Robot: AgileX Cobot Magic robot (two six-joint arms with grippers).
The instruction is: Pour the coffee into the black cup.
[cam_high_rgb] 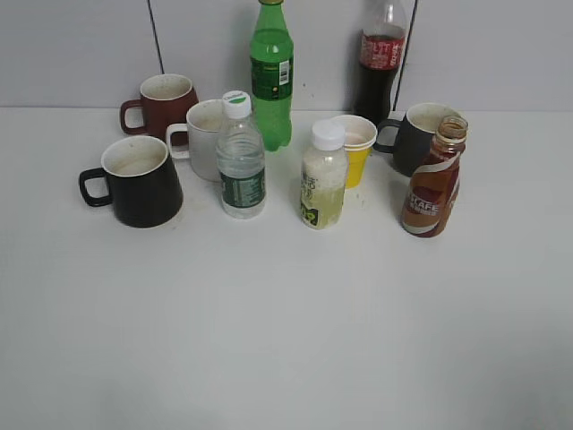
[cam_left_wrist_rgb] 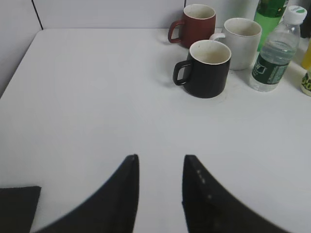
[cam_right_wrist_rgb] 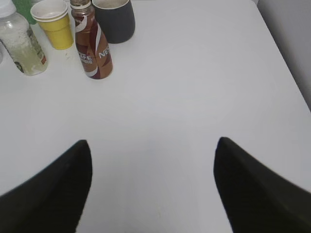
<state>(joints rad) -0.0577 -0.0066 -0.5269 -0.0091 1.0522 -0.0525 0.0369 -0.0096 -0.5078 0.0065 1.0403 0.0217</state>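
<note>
- Over on the right side of the desk (cam_high_rgb: 286, 340), the coffee bottle (cam_high_rgb: 433, 179) stands upright, long axis vertical, open neck up, just in front of the dark grey mug (cam_high_rgb: 416, 136).
- Looks light but slick plastic; I'd grab the curvy waist.
- Black cup (cam_high_rgb: 139, 181) sits far left, handle pointing left.
- Right pincer (cam_right_wrist_rgb: 153, 189) gapes wide, empty; left pincer (cam_left_wrist_rgb: 160, 187) narrow, empty.

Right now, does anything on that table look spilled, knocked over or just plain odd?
Nothing is spilled or tipped over. The only oddity: the coffee bottle stands with its neck open and capless, while the water bottle and the pale drink bottle beside it keep their white caps on.
</note>
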